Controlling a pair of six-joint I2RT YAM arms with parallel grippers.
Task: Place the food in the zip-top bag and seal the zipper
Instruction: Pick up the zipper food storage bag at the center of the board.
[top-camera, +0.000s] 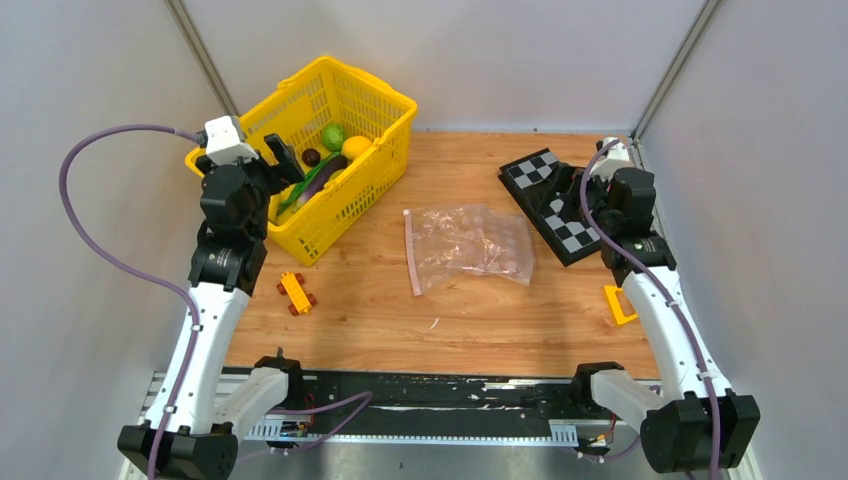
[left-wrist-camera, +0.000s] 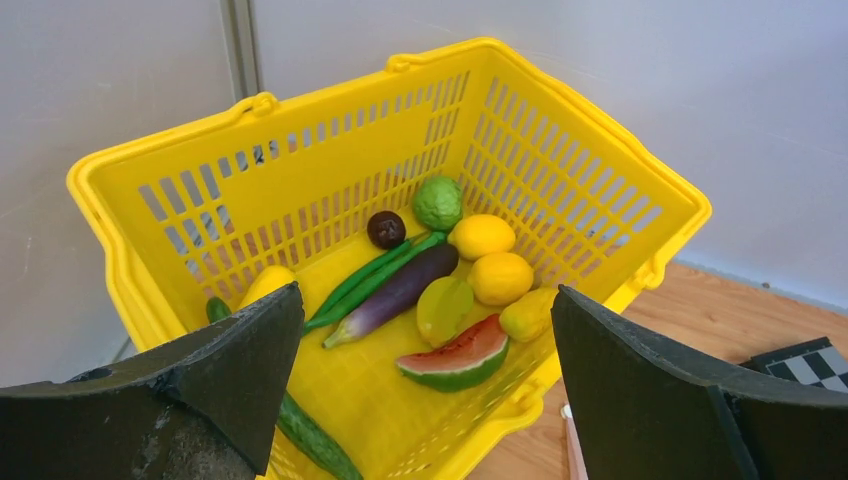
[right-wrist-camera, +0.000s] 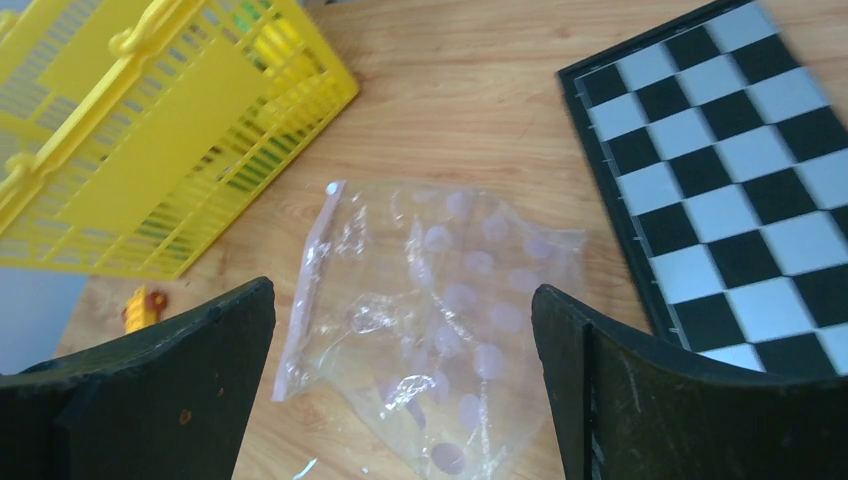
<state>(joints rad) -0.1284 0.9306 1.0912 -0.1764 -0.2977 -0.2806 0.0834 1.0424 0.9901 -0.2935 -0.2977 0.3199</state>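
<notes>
a wooden tabletop (top-camera: 400, 310) seen from above, with two robot arms mounted at its near edge. the task has barely begun: no food is in the bag yet, and neither arm holds anything.

all the food (left-wrist-camera: 440, 290) sits in a yellow lattice basket (top-camera: 375, 165) at the far left corner of the tabletop. the left wrist view looks down into it: a purple eggplant (left-wrist-camera: 400, 290) beside long green pods (left-wrist-camera: 375, 275), a watermelon slice (left-wrist-camera: 455, 362), two yellow lemons (left-wrist-camera: 482, 237), a small dark ball (left-wrist-camera: 386, 229) and a bumpy green ball (left-wrist-camera: 438, 202). the left gripper (left-wrist-camera: 428, 295) hangs above the basket, fingers spread wide and empty, touching nothing.

the zip-top bag (top-camera: 470, 245) lies flat and crinkled near the middle of the tabletop, apart from the basket, and looks empty. the zipper (top-camera: 410, 252), a thin pale pink strip, runs along the bag's left edge, the side facing the basket. whether the strip is pressed closed or open cannot be told.

the right gripper (right-wrist-camera: 402, 290) hovers by the far right corner, above a black and white chequerboard (top-camera: 535, 170), aimed at the bag. its fingers are also spread wide and hold nothing.

an orange toy car (top-camera: 297, 293) rests near the left edge, in front of the basket. a small yellow piece (top-camera: 619, 305) lies at the right edge.

left to do, by the look of it: open the bag, carry each food item across from the basket, then press the zipper shut along its whole length.
</notes>
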